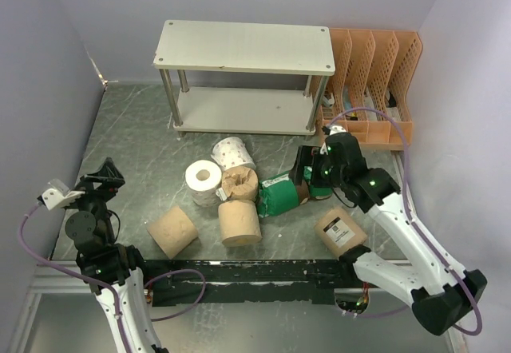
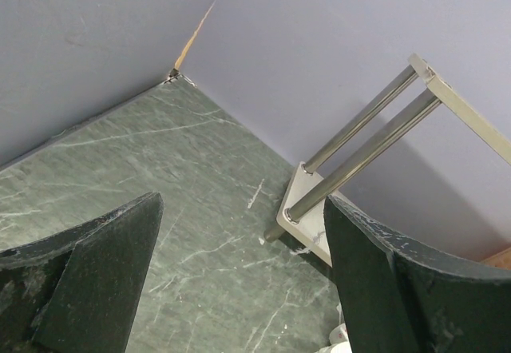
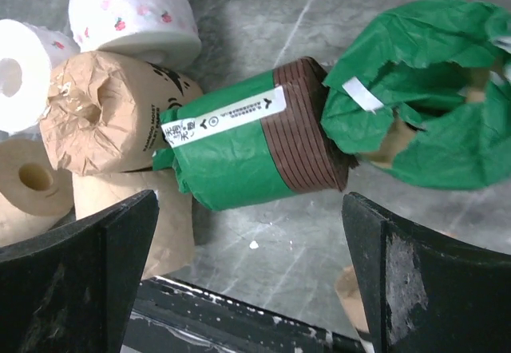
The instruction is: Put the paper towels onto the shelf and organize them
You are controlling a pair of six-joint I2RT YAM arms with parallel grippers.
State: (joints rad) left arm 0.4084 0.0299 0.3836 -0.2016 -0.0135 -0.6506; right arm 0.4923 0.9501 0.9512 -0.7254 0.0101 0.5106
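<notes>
Off-white shelf (image 1: 243, 47): at 12 o'clock on the tabletop (image 1: 136, 145), both boards without a single roll.
Paper towels (image 1: 239, 221): all down on the green marbled surface, bunched near centre; none shelved.
White pair (image 1: 204, 181): both floral rolls, at 11 o'clock of the bunch.
Tan rolls (image 1: 172, 232): three at 7 to 9 o'clock of the bunch, one in crinkled wrap.
Green pair (image 3: 239, 149): one on its side, the other just beside it, wrapper gaping.
Labelled brown roll (image 1: 340, 232): apart, at 5 o'clock.
Right gripper (image 3: 249, 203): jaws spread wide above the green pair, grasping nothing.
Left gripper (image 2: 241, 201): released and empty, at 8 o'clock, well apart from the rolls.
Progress: judged barely begun; all eight left to lift and line up.
</notes>
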